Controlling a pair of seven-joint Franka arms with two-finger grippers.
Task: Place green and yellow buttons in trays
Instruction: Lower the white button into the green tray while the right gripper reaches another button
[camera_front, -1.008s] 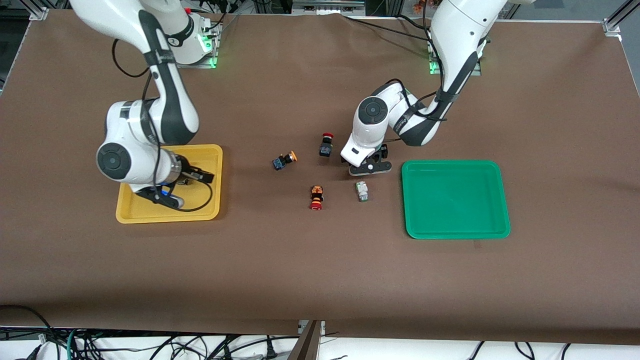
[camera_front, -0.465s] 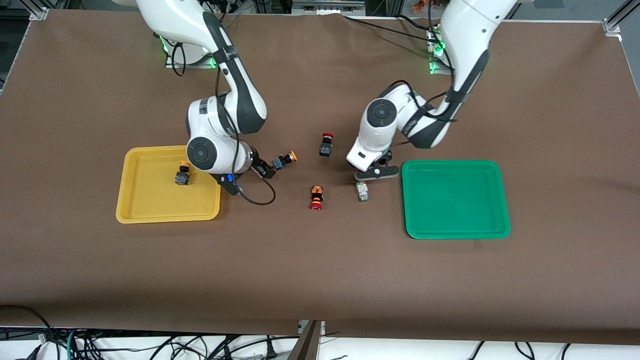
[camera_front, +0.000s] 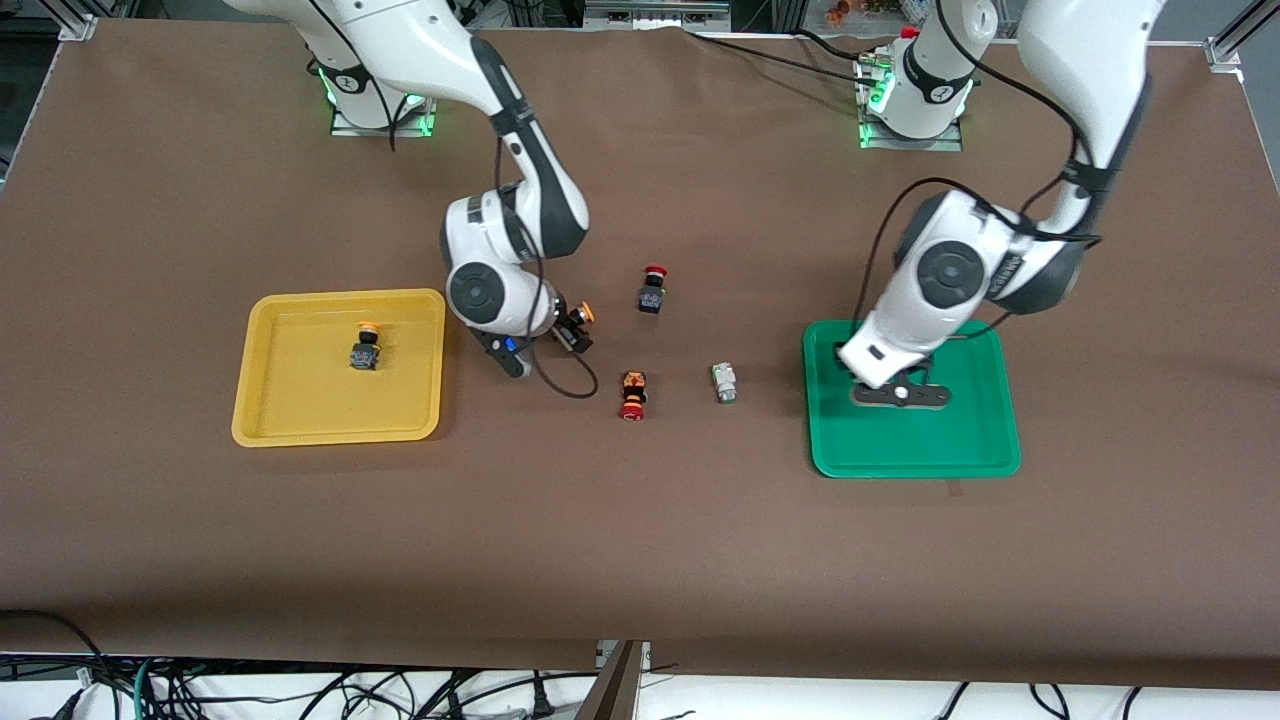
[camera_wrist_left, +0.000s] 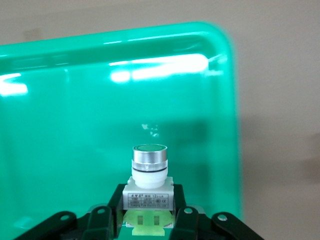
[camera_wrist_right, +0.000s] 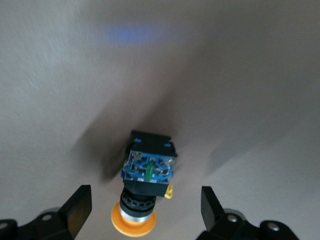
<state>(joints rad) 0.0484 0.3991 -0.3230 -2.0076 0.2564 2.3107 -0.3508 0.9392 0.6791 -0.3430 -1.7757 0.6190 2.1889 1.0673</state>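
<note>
My left gripper (camera_front: 897, 393) is over the green tray (camera_front: 960, 450). It is shut on a white-bodied button with a green cap (camera_wrist_left: 149, 172), held on its side above the tray floor (camera_wrist_left: 70, 125); the front view hides this button. My right gripper (camera_front: 572, 337) is open and low at a dark-bodied button with an orange-yellow cap (camera_front: 581, 318). In the right wrist view that button (camera_wrist_right: 146, 187) lies on its side between the fingers (camera_wrist_right: 75, 207). Another yellow-capped button (camera_front: 365, 350) lies in the yellow tray (camera_front: 300, 425). A second green-capped button (camera_front: 725, 383) lies on the table between the trays.
A black-bodied switch with a red cap (camera_front: 652, 290) lies near the table's middle. An orange-bodied switch with a red cap (camera_front: 633, 393) lies nearer the front camera, beside the loose green-capped button. The right arm's cable (camera_front: 560, 385) loops over the table.
My right gripper left a yellow-capped button in the yellow tray and moved to the other one on the table. My left gripper moved from the table's middle to over the green tray.
</note>
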